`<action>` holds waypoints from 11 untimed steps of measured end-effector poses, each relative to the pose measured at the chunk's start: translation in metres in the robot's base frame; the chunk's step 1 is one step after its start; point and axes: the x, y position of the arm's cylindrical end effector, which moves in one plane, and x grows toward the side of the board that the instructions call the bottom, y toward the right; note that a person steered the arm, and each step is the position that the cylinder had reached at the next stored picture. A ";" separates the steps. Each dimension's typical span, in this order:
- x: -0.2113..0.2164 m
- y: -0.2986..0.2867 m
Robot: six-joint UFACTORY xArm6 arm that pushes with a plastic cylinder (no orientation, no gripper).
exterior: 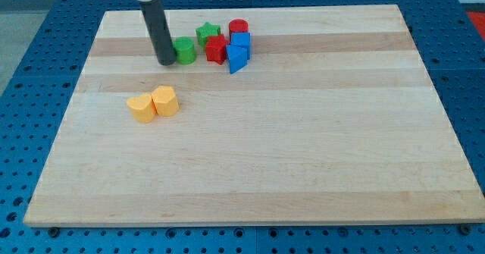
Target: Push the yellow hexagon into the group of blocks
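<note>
The yellow hexagon point(165, 101) lies at the view's left of middle, touching a second yellow block point(140, 107) on its left that looks like a heart. The group sits near the view's top: a green cylinder point(184, 50), a green star point(208, 32), a red star point(216, 49), a red cylinder point(239, 28), a blue cube point(240, 42) and a blue triangle point(236, 58). My tip point(165, 61) stands just left of the green cylinder, touching or nearly touching it, and above the yellow hexagon with a gap between them.
The wooden board point(303, 148) lies on a blue perforated table point(23, 72). The rod rises from the tip toward the view's top edge, left of the group.
</note>
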 end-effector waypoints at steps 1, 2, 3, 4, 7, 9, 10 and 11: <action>0.002 0.008; 0.047 -0.043; 0.108 -0.103; 0.155 -0.102; 0.095 -0.017; 0.084 0.008; 0.113 -0.003; 0.129 0.012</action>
